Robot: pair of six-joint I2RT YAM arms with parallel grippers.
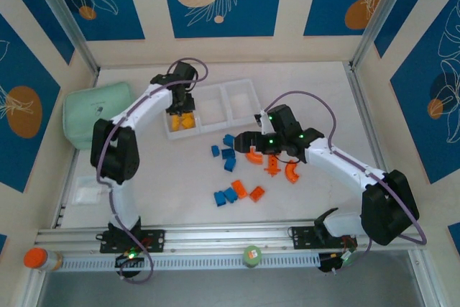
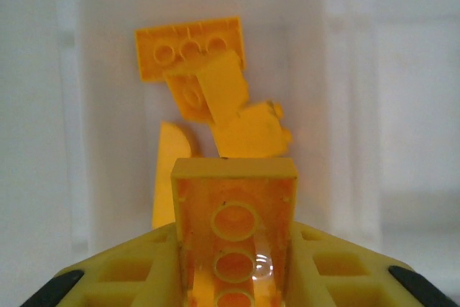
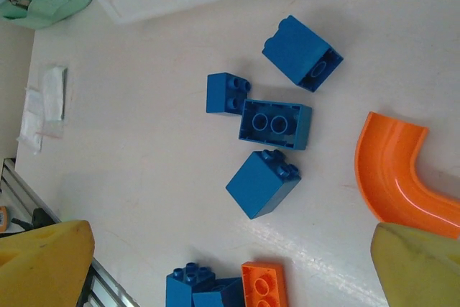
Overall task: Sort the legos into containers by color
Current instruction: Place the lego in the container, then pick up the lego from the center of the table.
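My left gripper [image 1: 180, 111] hangs over the left compartment of the white tray [image 1: 228, 85], shut on a yellow brick [image 2: 233, 228] held underside up. Below it several yellow bricks [image 2: 190, 48] lie in that compartment [image 2: 86, 106]. My right gripper [image 1: 267, 147] stands open above the table, nothing between its yellow fingers [image 3: 43, 264]. Under it lie blue bricks [image 3: 262, 183] [image 3: 276, 124] [image 3: 302, 52], with an orange arch [image 3: 392, 170] to their right. More blue and orange bricks [image 1: 233, 193] sit nearer the front, and a second arch [image 1: 291, 172] lies right of them.
A mint-green pouch [image 1: 93, 116] sits at the far left beside the tray. A small clear bag [image 1: 88, 193] lies at the left front. An orange-capped jar [image 1: 39, 258] and a green round item [image 1: 251, 254] rest on the front rail.
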